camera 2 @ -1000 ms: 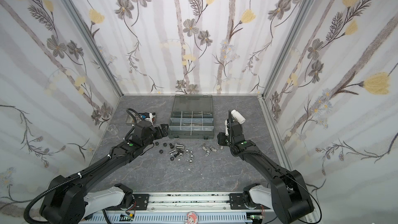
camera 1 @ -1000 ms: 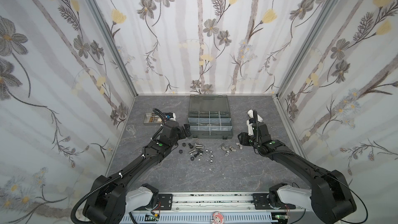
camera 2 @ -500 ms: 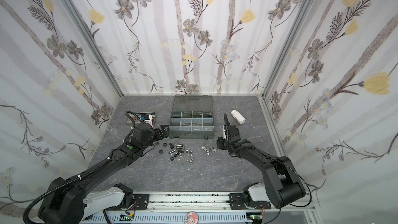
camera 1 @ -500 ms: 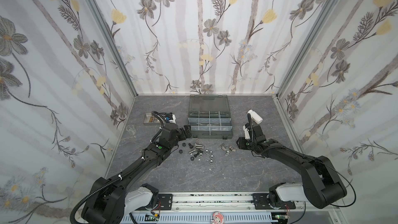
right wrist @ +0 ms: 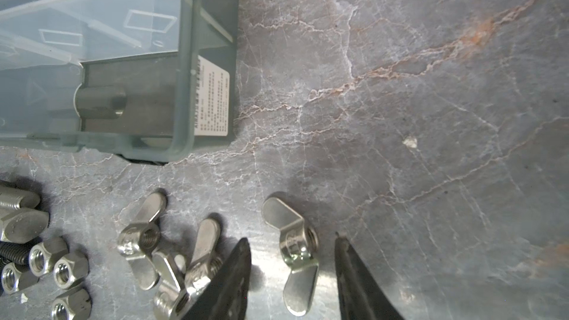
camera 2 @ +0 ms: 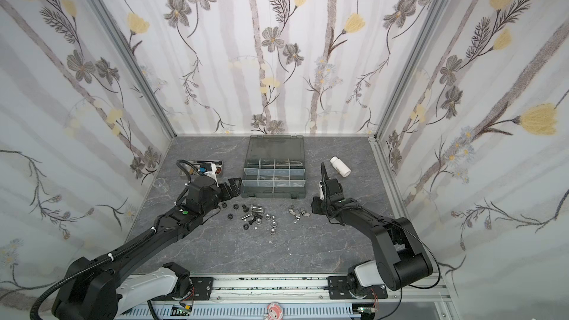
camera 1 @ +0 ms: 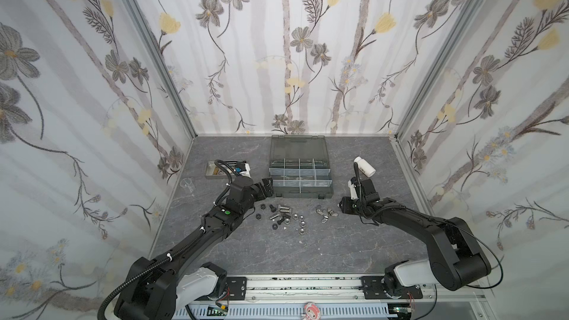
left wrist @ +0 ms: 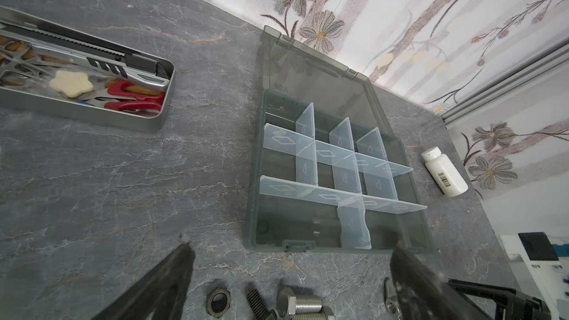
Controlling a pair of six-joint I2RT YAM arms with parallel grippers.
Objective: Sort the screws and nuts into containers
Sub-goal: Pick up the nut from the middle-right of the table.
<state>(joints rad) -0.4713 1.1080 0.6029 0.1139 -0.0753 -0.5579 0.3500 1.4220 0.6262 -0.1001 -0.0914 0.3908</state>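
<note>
Marbled grey tabletop [right wrist: 400,87]; right hand [right wrist: 292,237] low, fingers [right wrist: 228,284] straddling one wing nut [right wrist: 294,252].

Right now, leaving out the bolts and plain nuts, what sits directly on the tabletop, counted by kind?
wing nuts: 4
organizer box: 1
steel tray: 1
white bottle: 1
clear cup: 1
Total: 8

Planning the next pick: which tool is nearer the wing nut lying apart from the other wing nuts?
Right. The right tool straddles that wing nut, a finger on either side; the left tool hangs far off, by a front corner of the organizer box.
</note>
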